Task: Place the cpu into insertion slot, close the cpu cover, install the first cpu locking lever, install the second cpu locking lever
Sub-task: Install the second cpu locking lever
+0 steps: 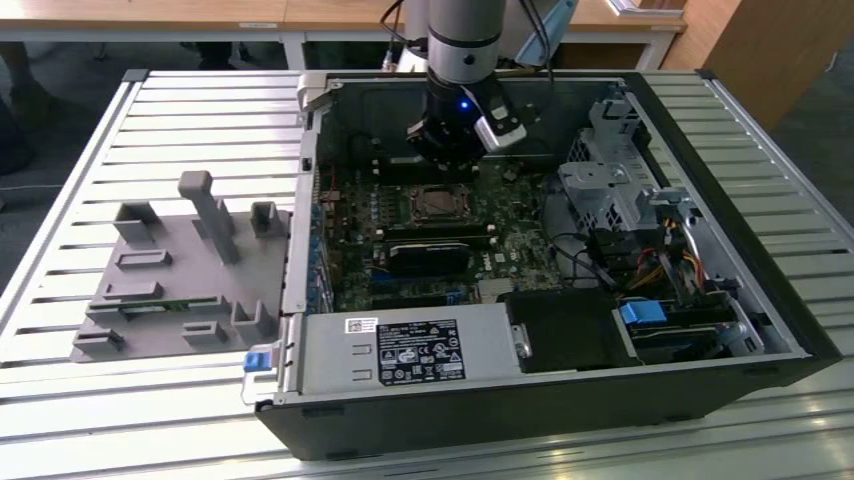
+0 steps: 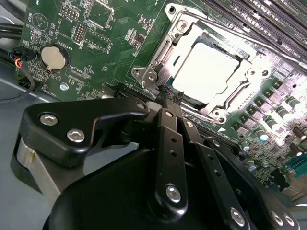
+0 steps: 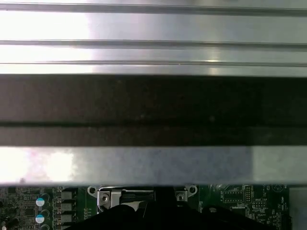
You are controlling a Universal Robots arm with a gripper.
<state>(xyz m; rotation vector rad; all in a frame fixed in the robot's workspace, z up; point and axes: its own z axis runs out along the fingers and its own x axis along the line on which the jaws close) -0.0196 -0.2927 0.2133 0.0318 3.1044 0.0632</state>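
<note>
End effector [image 2: 169, 93]: fingers together, empty, tips at the cpu cover's [image 2: 163, 52] 7 o'clock edge in the second wrist view.
Cpu [image 2: 206, 72]: seated in insertion slot [image 1: 437, 204], cover down around it.
Room: open green motherboard [image 2: 103, 43] toward 10 o'clock.

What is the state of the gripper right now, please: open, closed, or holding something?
Gripper: closed, fingers together and holding nothing, its tips at the edge of the cpu cover, which lies shut over the cpu.
</note>
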